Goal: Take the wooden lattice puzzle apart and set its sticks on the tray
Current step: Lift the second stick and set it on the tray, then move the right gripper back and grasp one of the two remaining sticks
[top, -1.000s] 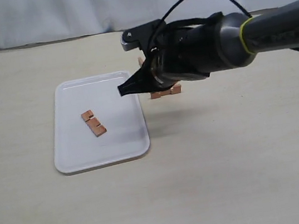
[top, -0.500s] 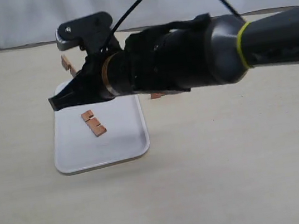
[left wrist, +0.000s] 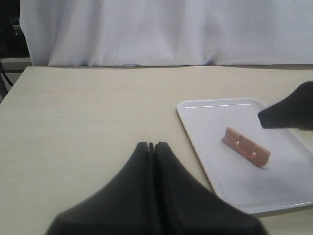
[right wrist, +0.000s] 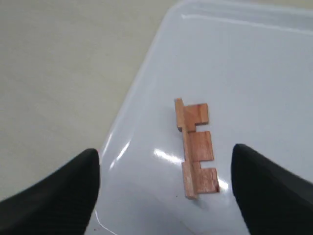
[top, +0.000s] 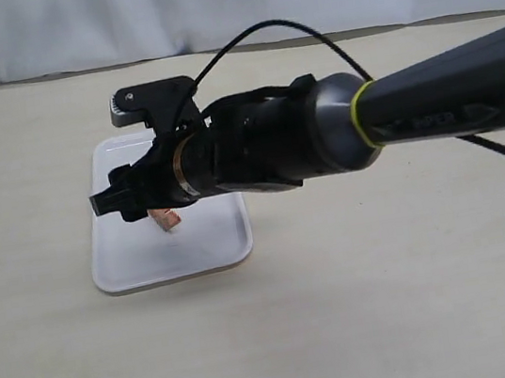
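The white tray lies left of centre on the table. One reddish-brown notched stick lies flat on it, and it also shows as the stick and partly as the stick. My right gripper hangs just above the tray beside that stick. The right gripper is open, with nothing between its fingers but the tray floor. My left gripper is shut and empty, over bare table near the tray's rim. The wooden lattice puzzle is hidden behind the right arm.
The thick right forearm with its cable reaches across the middle of the table and over the tray's far right corner. A white curtain closes off the back edge. Beige tabletop surrounds the tray.
The right arm has swung left from the puzzle's spot to above the tray. Its jaws, shut before, now stand open.
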`<control>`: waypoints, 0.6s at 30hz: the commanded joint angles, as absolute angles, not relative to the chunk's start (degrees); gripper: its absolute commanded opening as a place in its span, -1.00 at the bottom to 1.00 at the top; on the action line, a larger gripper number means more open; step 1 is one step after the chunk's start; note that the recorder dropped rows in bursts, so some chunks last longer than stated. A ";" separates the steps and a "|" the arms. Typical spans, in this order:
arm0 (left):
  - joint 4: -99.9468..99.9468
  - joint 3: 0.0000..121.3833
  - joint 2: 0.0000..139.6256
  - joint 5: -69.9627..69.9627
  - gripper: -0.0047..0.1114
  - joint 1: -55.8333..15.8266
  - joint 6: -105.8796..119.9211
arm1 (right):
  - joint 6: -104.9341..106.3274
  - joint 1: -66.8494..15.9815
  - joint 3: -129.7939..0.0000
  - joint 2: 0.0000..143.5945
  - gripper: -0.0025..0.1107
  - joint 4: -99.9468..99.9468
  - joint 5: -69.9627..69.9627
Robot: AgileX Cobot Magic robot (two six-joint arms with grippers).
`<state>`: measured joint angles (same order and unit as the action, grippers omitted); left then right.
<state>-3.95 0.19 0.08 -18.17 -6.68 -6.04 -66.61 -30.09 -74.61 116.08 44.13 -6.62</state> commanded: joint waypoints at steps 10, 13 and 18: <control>-3.99 0.00 0.00 -17.64 -0.92 -6.70 -6.18 | -37.60 -21.36 -74.56 108.42 0.60 31.03 -30.92; -3.99 0.00 0.00 -17.64 -0.92 -6.70 -6.18 | -32.43 -17.04 -74.56 110.10 0.73 22.21 -30.24; -3.99 0.00 0.00 -17.64 -0.92 -6.70 -6.18 | -33.99 -14.60 -74.56 112.66 0.76 21.44 -28.50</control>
